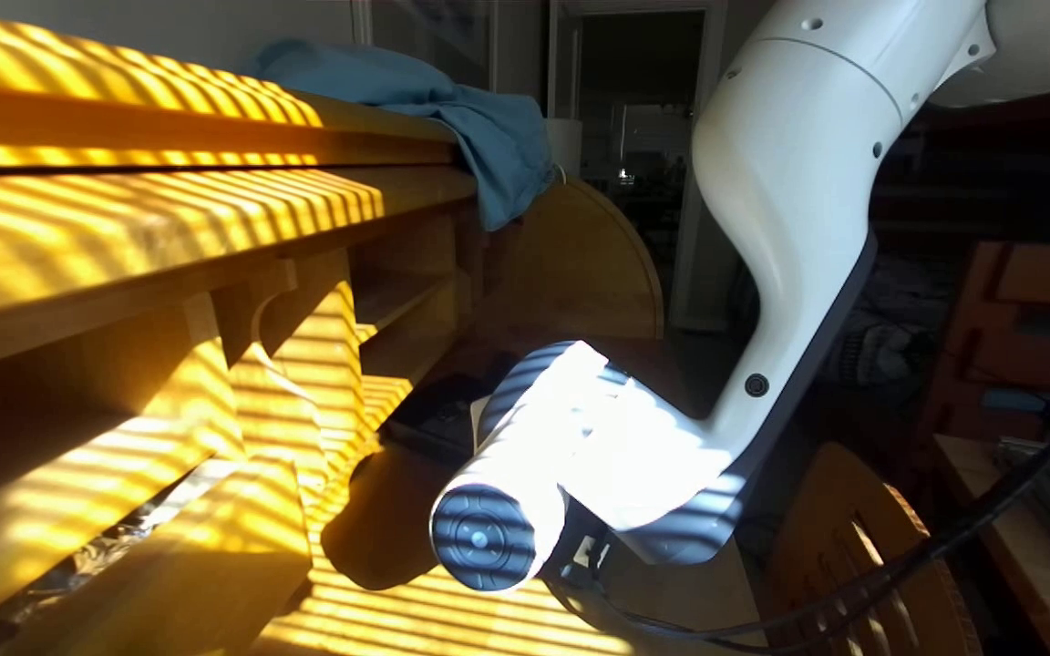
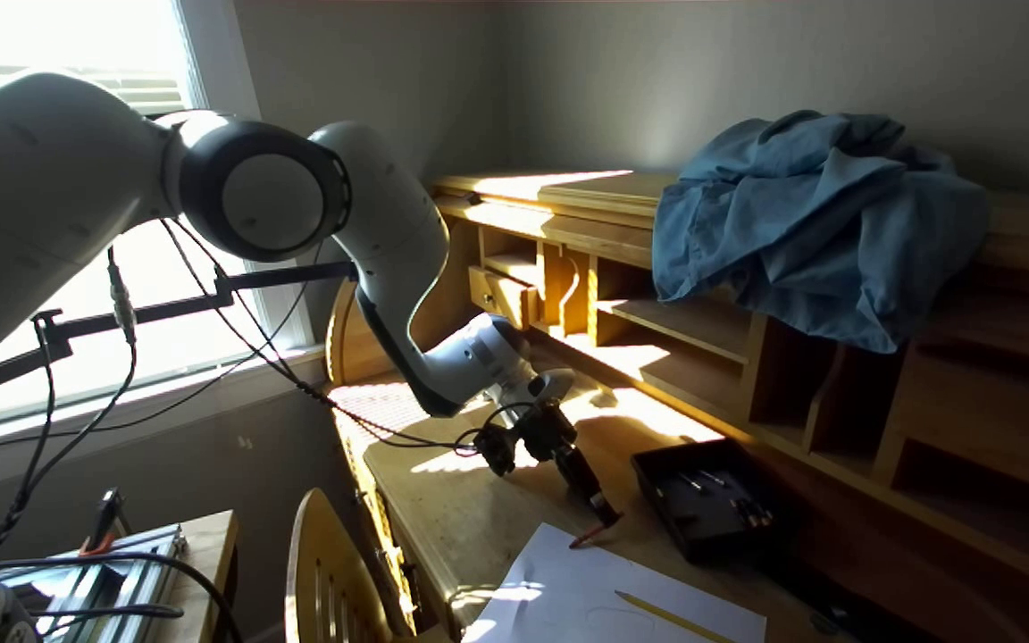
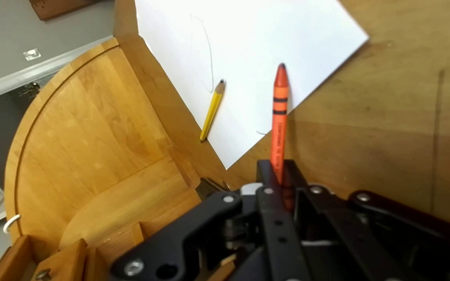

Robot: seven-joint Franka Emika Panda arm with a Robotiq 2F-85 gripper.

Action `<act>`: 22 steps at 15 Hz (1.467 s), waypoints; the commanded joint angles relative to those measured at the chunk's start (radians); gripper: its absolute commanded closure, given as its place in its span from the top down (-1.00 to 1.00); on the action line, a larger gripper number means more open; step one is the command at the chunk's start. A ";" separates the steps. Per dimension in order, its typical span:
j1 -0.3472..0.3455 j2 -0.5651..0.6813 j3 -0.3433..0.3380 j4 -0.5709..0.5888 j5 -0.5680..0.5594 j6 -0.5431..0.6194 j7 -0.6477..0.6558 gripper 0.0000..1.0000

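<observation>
Grey walls (image 2: 372, 62); bright window (image 2: 59, 31) with blinds (image 2: 153, 89). Sunlight (image 1: 60, 219) falls in stripes across the wooden hutch (image 1: 242, 237). Slatted chair (image 2: 318, 531) beside tabletop (image 2: 470, 505); dark doorway (image 1: 643, 59) beyond.

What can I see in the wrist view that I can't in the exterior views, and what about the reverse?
Only the wrist view: on the red-orange crayon, its black bands and printed lettering.

Only the exterior views: the blue cloth draped over the desk's upper edge, the wooden chair and the white robot arm.

Shared by the wrist view and an exterior view: the gripper shut on that crayon, plus the yellow pencil lying on white paper.
</observation>
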 commanded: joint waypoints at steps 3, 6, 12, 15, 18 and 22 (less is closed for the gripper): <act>0.019 0.027 -0.007 0.038 0.028 -0.029 -0.034 -0.95; 0.023 0.035 -0.006 0.048 0.028 -0.029 -0.047 -0.95; 0.016 0.029 0.003 0.044 0.018 0.020 -0.028 -0.95; 0.015 0.025 0.002 0.043 0.019 0.035 -0.025 -0.95; 0.012 0.018 0.002 0.037 0.016 0.059 -0.014 -0.95; 0.009 -0.009 0.003 0.013 0.015 0.091 0.007 -0.95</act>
